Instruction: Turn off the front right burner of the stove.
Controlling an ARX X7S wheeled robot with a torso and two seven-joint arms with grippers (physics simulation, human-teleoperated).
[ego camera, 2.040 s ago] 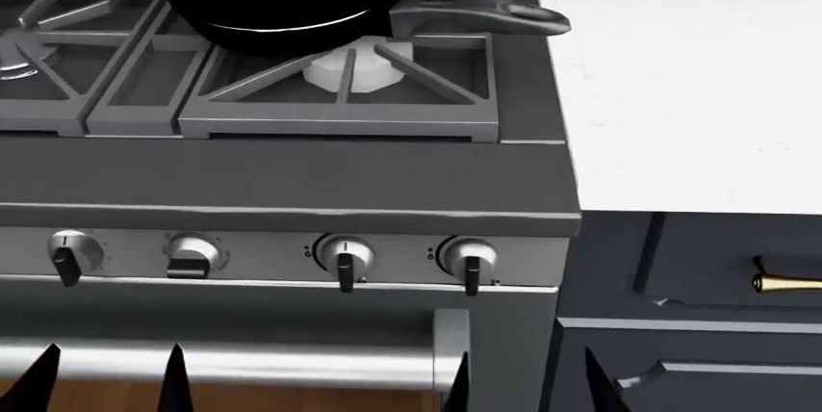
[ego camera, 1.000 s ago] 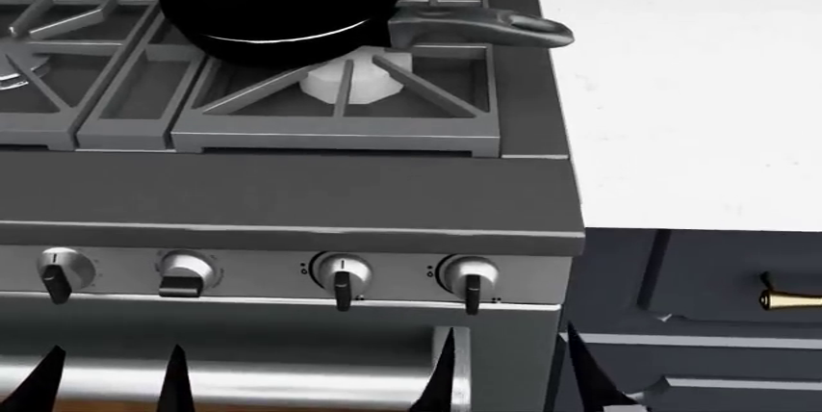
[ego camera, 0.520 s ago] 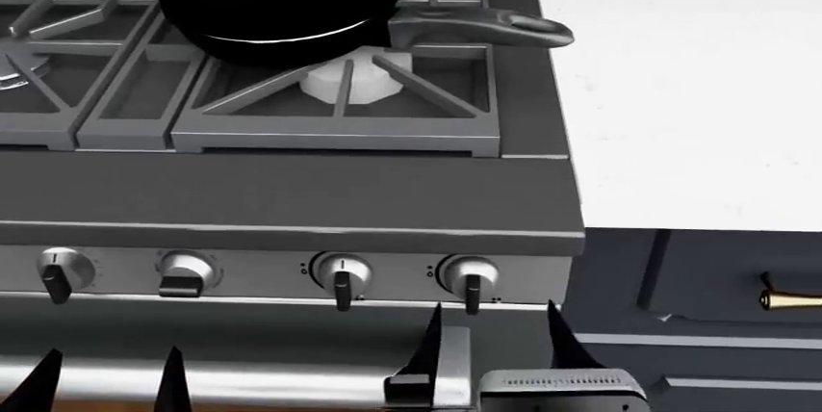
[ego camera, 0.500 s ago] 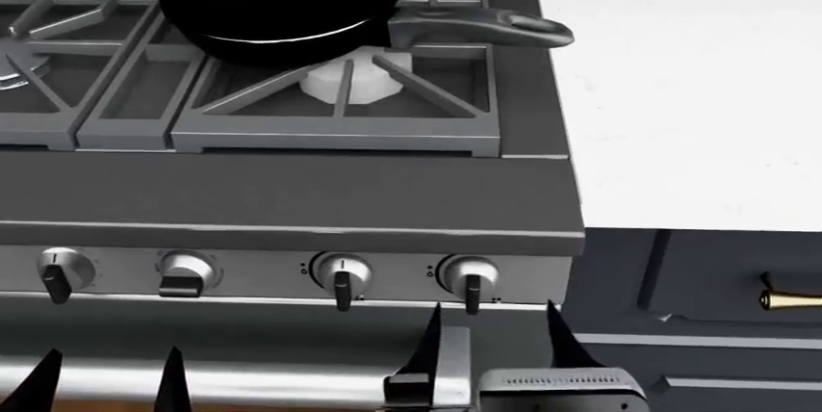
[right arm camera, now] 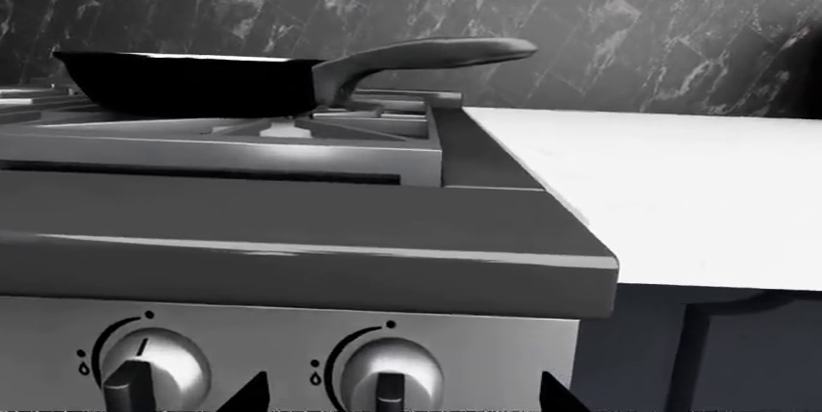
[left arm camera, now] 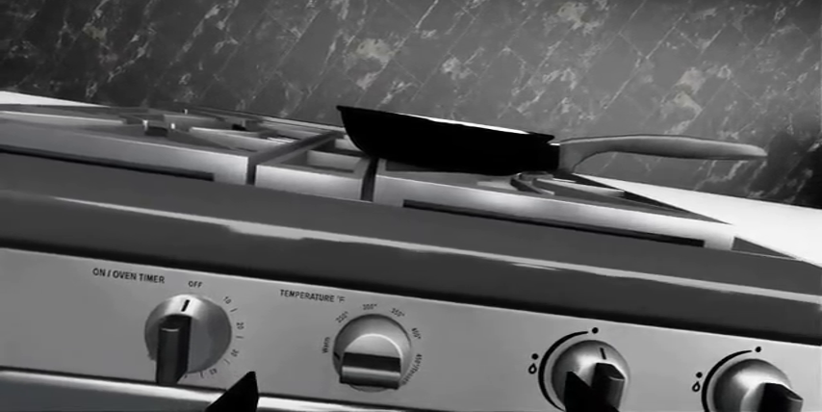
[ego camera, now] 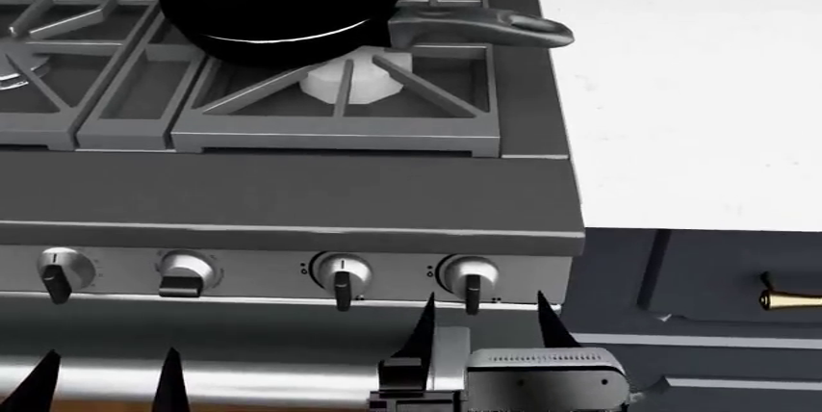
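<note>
With its fingers spread, the right gripper [ego camera: 483, 321] approached the stainless-steel gas stove's [ego camera: 321, 191] rightmost round silver knob [ego camera: 471, 277], needing next to close around it.

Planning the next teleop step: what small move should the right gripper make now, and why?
Probably ease the open right gripper up and forward until its fingertips straddle the rightmost round silver knob with the black pointer. The gripper sits just below that knob, apart from it, jaws spread wider than the knob. Which burner it controls is not legible.
</note>
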